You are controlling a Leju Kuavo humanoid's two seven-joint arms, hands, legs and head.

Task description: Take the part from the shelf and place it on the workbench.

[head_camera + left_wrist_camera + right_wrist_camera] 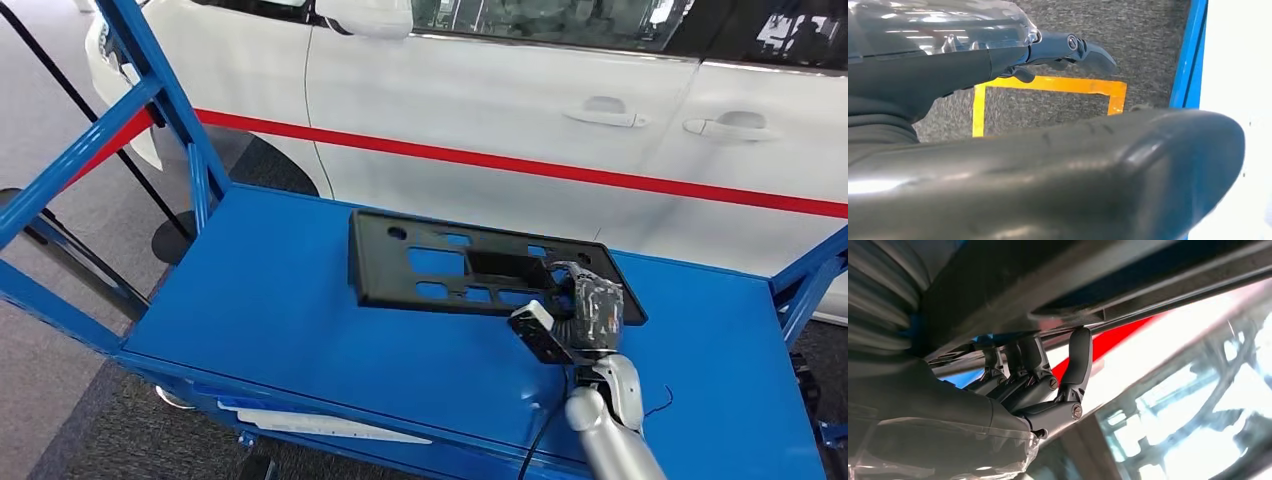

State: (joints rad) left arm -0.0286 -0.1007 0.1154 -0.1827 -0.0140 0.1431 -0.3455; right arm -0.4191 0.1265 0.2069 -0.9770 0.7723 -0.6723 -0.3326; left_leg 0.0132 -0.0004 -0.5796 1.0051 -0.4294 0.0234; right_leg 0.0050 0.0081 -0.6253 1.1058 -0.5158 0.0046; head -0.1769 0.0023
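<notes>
The black part [470, 268], a flat slotted plate, is held by the right hand above the blue shelf [300, 320], with its long edge running from about nine o'clock to four o'clock across the head view and its far edge toward the white car [520, 100] at twelve o'clock. Its near corner at about four o'clock is where the right hand [590, 310] sits: the hand rests over that corner, and in the right wrist view the fingers [1080, 357] reach up against the underside edge of the dark plate, with the thumb side on the other face, so I judge the hand is grasping the part, though how firmly is hard to tell. The plate appears to be lifted off the shelf in the right hand. The left hand [1068, 50] hangs beside the shelf over grey carpet and a yellow floor marking [1048, 86]; its fingers are stretched out and apart with nothing in them, so it is released. As a judgement, the part is being taken from the shelf; what remains is to carry it to the workbench, set it down and let go of it.
</notes>
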